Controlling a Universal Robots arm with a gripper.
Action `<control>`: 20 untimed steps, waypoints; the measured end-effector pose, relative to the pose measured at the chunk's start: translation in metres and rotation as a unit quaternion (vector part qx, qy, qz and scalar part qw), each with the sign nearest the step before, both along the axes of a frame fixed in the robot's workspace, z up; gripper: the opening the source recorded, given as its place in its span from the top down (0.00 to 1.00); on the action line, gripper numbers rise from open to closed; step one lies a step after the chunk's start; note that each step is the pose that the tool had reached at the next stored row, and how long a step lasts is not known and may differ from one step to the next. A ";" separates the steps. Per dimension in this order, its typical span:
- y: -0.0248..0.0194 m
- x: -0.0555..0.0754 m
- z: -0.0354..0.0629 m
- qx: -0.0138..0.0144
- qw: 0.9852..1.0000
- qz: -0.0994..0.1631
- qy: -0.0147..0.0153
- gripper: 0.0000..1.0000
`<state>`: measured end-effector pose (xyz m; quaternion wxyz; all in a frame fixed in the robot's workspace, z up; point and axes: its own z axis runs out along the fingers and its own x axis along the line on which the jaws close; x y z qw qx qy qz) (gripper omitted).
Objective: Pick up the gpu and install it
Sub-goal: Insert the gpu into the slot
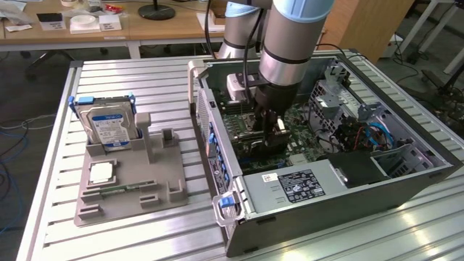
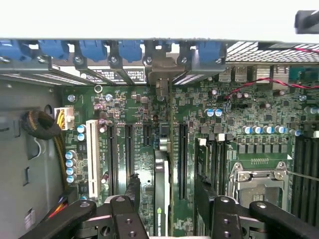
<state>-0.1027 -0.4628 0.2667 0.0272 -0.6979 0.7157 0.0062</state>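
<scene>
On the exterior view's left, a grey holder tray [image 1: 130, 185] lies on the ribbed metal surface [image 1: 116, 76], with a blue-labelled hard drive [image 1: 108, 128] standing upright in one of its slots and a slim green memory stick [image 1: 119, 189] lying flat nearer the front edge. To the right of the tray sits the open computer case [image 1: 326, 179], its motherboard [image 1: 250, 128] exposed. The arm [image 1: 290, 49] comes straight down into the case, wrist vertical, and the jaws [image 1: 274, 130] point at the board.

In the wrist view the jaws [image 2: 164, 209] stand wide apart, one finger [image 2: 124, 209] on each side, gripping nothing. Between them, edge-on, runs the gpu [image 2: 161, 199], a thin card standing upright on the motherboard along a slot, with its metal bracket [image 2: 162, 74] up against the case's rear slot openings by the blue clips [image 2: 92, 50]. The fingers stand clear of the card on both sides.
</scene>
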 end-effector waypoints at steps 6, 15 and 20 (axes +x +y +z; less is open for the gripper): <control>0.0000 0.000 0.0114 0.000 1.000 0.000 0.000 0.42; 0.0000 0.000 0.0233 0.000 1.000 0.000 0.000 0.42; 0.0000 0.000 0.0269 0.000 1.000 0.000 0.000 0.42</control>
